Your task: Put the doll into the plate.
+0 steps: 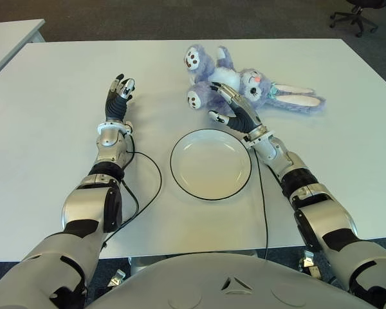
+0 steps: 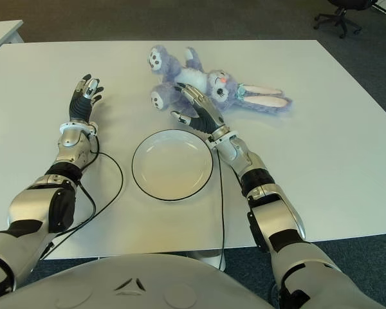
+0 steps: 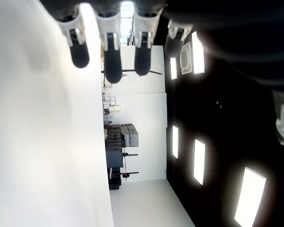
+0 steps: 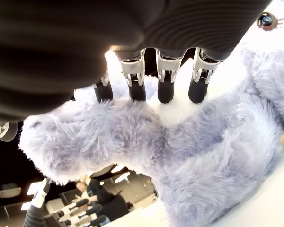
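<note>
The doll [image 1: 244, 84], a lilac plush rabbit, lies on the white table [image 1: 51, 129] just beyond the plate [image 1: 210, 163]. The right hand [image 1: 235, 109] reaches over its body, fingers extended, nothing grasped. The right wrist view alone shows the fingertips [image 4: 164, 92] just above the fur. The left hand [image 1: 119, 95] shows left of the plate, released

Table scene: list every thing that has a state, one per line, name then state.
doll: lying on the table beyond the plate, not lifted.
plate: upright, empty.
right hand: fingers spread over the doll's body, not closed on it.
left hand: fingers extended, holding nothing, left of the plate.
table: bears doll and plate.
</note>
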`<control>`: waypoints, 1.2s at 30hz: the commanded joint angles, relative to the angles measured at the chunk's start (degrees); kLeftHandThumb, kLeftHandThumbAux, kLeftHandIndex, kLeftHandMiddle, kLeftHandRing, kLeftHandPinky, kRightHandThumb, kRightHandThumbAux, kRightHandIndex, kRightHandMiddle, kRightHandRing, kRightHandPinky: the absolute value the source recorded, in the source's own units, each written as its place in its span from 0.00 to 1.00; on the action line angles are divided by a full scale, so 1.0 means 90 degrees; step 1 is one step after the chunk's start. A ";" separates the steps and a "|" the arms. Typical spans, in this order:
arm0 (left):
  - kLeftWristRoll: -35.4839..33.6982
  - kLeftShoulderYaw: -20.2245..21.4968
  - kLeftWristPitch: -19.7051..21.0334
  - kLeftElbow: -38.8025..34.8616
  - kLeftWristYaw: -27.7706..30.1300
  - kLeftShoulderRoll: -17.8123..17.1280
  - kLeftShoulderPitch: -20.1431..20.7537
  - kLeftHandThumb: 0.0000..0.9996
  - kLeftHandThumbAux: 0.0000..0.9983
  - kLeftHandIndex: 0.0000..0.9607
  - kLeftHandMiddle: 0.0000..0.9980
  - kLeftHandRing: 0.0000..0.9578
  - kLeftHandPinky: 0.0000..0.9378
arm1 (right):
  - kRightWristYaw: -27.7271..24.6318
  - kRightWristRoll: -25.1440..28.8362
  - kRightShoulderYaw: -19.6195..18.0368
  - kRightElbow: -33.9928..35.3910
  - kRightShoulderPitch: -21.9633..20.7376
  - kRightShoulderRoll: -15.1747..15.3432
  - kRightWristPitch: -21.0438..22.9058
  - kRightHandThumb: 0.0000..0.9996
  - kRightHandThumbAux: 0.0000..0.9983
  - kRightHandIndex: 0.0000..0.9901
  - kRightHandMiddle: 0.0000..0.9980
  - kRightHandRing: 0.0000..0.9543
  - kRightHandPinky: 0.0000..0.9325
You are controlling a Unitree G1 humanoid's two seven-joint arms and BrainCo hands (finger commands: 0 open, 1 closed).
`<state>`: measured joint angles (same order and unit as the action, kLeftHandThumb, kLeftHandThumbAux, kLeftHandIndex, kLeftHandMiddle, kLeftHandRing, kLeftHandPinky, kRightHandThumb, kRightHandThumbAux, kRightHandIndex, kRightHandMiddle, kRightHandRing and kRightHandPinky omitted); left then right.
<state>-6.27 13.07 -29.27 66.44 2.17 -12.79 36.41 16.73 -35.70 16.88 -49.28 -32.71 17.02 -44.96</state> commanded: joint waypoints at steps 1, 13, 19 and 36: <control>-0.0096 0.0099 0.0312 0.0353 0.0115 0.0225 -0.0546 0.00 0.39 0.01 0.15 0.18 0.16 | 0.0141 0.0194 0.0392 -0.0984 0.2121 -0.0889 0.0371 0.39 0.17 0.00 0.00 0.00 0.00; -0.0094 0.0102 0.0325 0.0366 0.0107 0.0219 -0.0510 0.00 0.38 0.02 0.15 0.18 0.19 | 0.0401 0.0147 0.0411 -0.1029 0.2057 -0.0957 0.0380 0.41 0.18 0.00 0.00 0.00 0.00; -0.0104 0.0111 0.0336 0.0376 0.0118 0.0217 -0.0487 0.00 0.39 0.02 0.15 0.18 0.16 | 0.0880 -0.0070 0.0492 -0.1045 0.1993 -0.0972 0.0467 0.43 0.18 0.00 0.00 0.00 0.00; -0.0128 0.0104 0.0342 0.0370 0.0113 0.0223 -0.0455 0.00 0.38 0.01 0.16 0.18 0.11 | 0.3041 -0.1299 0.1317 -0.1371 0.1633 -0.0825 0.0891 0.50 0.28 0.00 0.00 0.00 0.00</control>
<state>-6.77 13.24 -29.19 66.51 2.17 -12.72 36.40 38.13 -40.61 19.58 -49.57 -33.96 16.10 -41.53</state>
